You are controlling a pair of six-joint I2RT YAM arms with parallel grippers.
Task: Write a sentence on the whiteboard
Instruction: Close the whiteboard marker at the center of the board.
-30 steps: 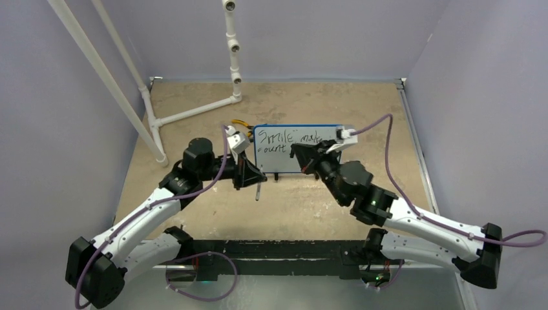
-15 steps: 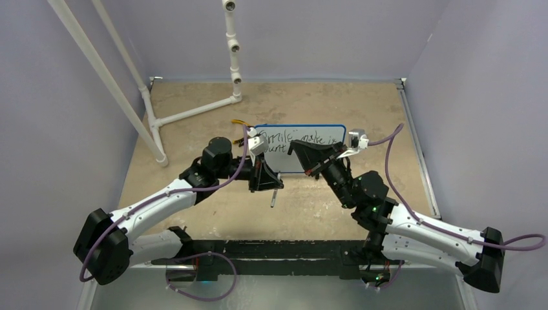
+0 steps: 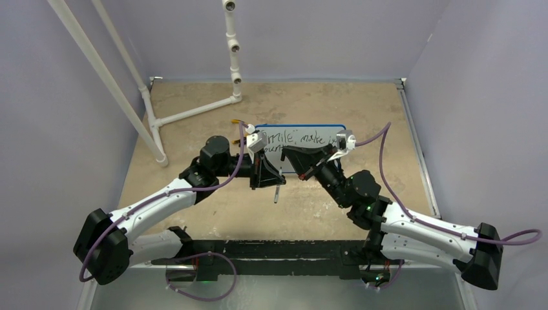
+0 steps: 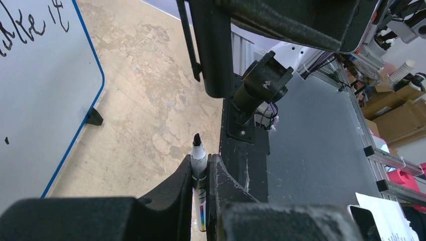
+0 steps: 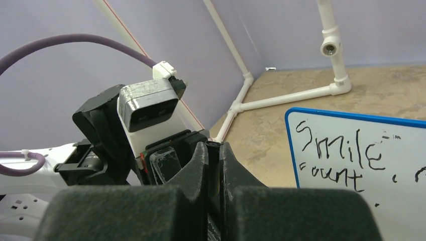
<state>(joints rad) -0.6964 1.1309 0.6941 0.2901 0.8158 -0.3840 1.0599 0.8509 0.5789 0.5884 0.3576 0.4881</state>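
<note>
Lengthwise, the whiteboard [image 3: 300, 132] runs left to right.

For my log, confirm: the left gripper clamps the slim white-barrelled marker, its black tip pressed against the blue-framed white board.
Not pressed. The left gripper clamps the slim white-barrelled marker, but its black tip is clear of the blue-framed whiteboard; the left wrist view shows the gap.

Your tan table [image 3: 375, 110]: whiteboard [image 3: 304, 139] stands on its feet mid-worktop, toward the far edge; white pipe frame [image 3: 194, 111] by far-left corner.
</note>
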